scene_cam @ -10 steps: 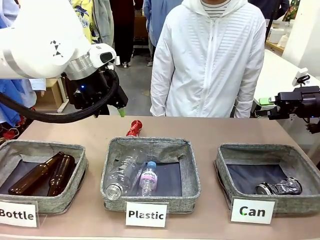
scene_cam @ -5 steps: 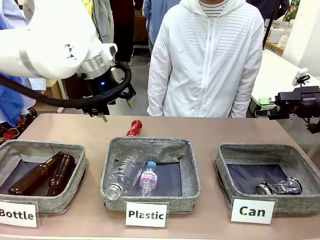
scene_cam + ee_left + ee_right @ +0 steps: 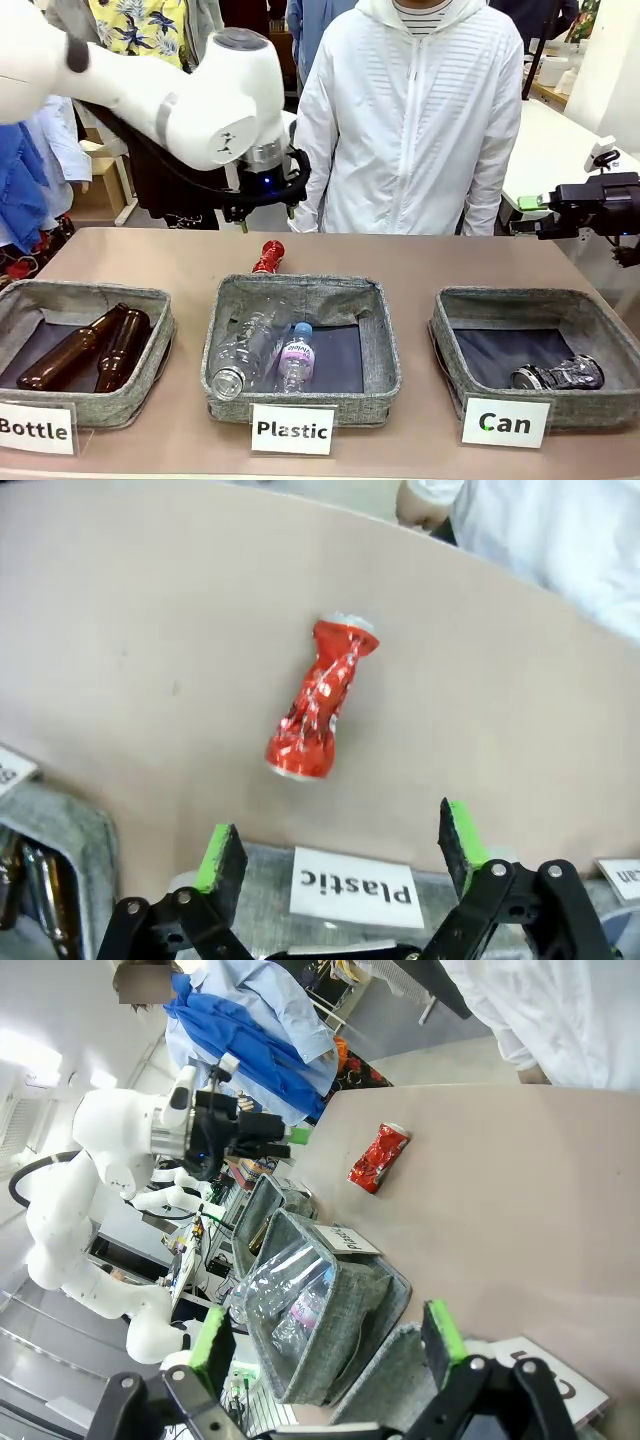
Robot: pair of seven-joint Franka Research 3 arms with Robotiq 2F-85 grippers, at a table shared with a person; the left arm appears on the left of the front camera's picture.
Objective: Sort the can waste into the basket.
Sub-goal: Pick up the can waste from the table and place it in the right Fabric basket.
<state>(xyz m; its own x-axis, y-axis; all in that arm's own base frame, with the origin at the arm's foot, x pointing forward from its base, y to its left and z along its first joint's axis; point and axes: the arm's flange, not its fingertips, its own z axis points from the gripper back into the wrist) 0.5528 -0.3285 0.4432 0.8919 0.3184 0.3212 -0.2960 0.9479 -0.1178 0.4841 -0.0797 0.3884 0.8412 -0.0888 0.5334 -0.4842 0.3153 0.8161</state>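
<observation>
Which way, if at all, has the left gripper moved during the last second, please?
Yes: the left gripper swung rightward in the front view, ending above the red can.

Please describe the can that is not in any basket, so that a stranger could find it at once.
On the brown table, find the middle grey basket, labelled Plastic. Just behind its far rim, towards the person, lies a crushed red can on the bare tabletop. The other can is dark and silvery and sits inside the Can basket.
</observation>
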